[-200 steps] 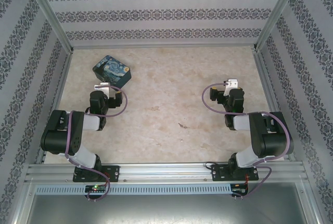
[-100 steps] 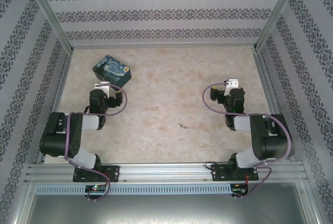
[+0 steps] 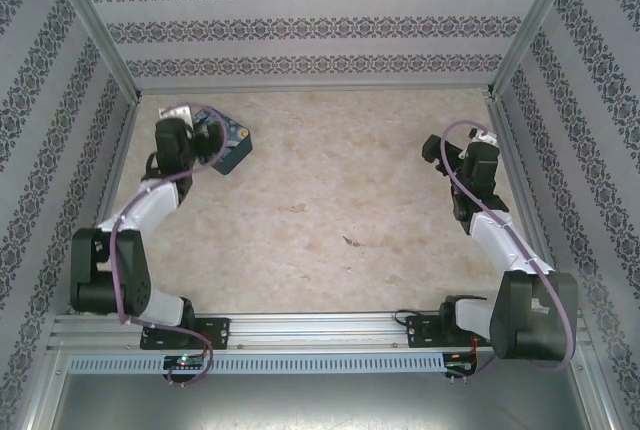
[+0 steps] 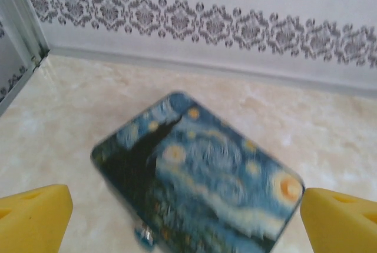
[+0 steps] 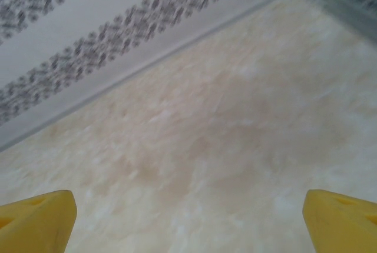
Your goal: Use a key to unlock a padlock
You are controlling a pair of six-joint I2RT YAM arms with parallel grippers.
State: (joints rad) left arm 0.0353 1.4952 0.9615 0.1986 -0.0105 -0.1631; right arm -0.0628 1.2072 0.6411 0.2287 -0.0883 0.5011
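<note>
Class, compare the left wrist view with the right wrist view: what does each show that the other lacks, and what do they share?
Left wrist: a rectangular blue tin printed with a starry night painting, lying flat ahead of the open left pincer. Right wrist: bare marble-look tabletop ahead of the open right pincer. Shared: yellow fingertips spread wide, patterned wall behind.

blue swirl-painted rectangular tin [image 4: 200,176] blocks floor just ahead of my spread left fingers [image 4: 35,215]. right side: bare beige marble tabletop [image 5: 194,147], free up to patterned wall [image 5: 88,23].
</note>
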